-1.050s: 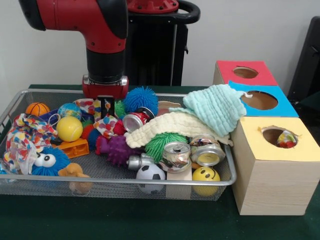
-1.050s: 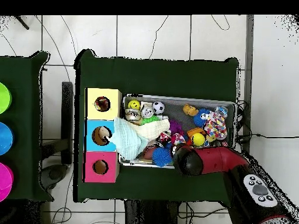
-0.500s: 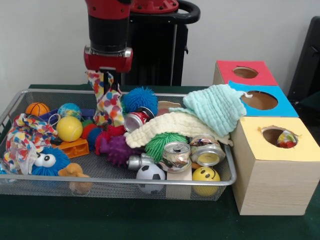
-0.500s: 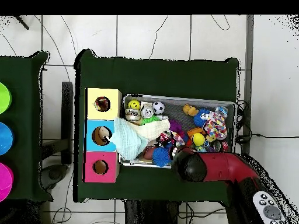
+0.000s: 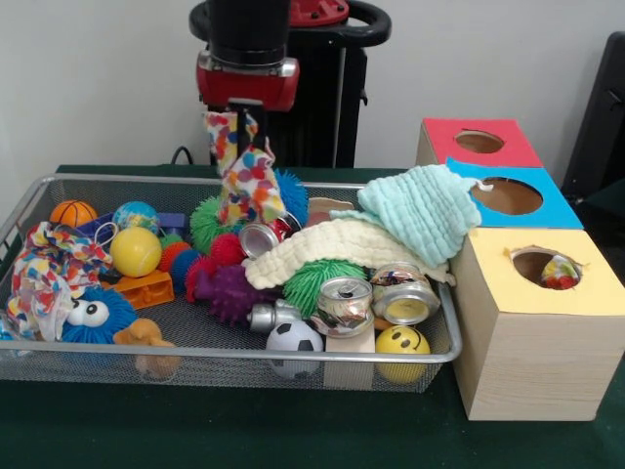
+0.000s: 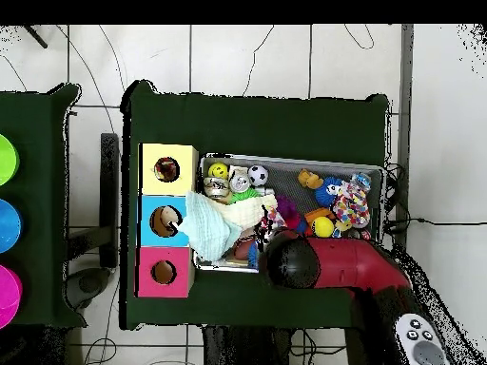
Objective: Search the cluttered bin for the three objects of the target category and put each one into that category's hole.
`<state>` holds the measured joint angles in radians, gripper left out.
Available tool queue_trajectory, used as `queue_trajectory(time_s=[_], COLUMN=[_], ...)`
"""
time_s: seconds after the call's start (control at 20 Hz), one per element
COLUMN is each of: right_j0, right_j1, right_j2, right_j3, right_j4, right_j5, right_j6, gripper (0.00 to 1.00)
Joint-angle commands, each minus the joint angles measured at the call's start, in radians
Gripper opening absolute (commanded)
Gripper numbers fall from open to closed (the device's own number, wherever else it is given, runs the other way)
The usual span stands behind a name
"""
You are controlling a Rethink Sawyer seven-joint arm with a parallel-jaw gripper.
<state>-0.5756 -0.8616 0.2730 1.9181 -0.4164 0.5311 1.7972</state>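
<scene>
Above the wire bin, near its far rim, the gripper hangs with its fingers closed on the top of a confetti-print cloth. This cloth is white with many small coloured spots, and it hangs straight down from the gripper so that its lower end comes in front of a blue spiky ball; whether the end touches the clutter below I cannot tell. A second cloth of the same print lies bunched at the left end of the bin, beside a yellow ball and a small basketball. Toward the right side of the bin a cream cloth lies over a green spiky ball, and a mint green cloth lies partly on it and leans over the bin's rim against the boxes. Just beside the bin stand three wooden boxes in a row, each with a round hole on top: the yellow box nearest, then the blue box, then the red box. Seen from overhead, the red arm covers the bin's edge nearest the robot, and the mint green cloth reaches up to the blue box's hole.
</scene>
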Motion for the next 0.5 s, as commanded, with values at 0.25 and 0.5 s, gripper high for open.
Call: queue_trajectory(time_s=[0.25, 0.5], right_j0=[0.178, 0.263], right_j1=[-0.056, -0.079], right_j2=[-0.031, -0.084], right_j3=[-0.023, -0.05], right_j4=[0.166, 0.245], right_j5=[0.086, 0.131], right_j6=[0.261, 0.295], gripper=[0.0, 0.0])
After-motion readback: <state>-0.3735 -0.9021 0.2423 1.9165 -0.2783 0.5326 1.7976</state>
